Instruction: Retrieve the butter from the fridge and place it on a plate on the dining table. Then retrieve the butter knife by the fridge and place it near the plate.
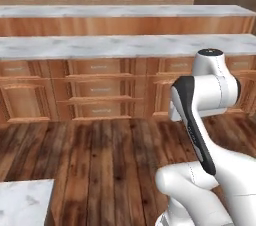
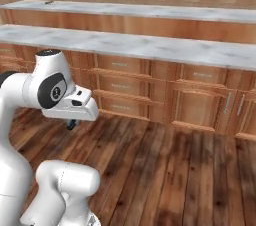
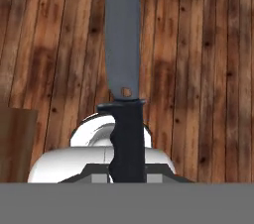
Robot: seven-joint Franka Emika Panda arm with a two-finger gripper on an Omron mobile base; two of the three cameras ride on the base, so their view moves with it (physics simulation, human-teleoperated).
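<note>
the butter knife (image 3: 124, 69) filled the hand view from six to twelve o'clock, its black handle clamped between the closed fingers of the gripper (image 3: 127, 171) and its grey blade pointing out over the wooden floor (image 3: 198, 44). the arm was tucked in close, with marble-topped cabinet counters (image 2: 150, 45) ahead. this looked like the carry to the dining table; next, the base would need to reach the plate and lay the knife beside it.
</note>
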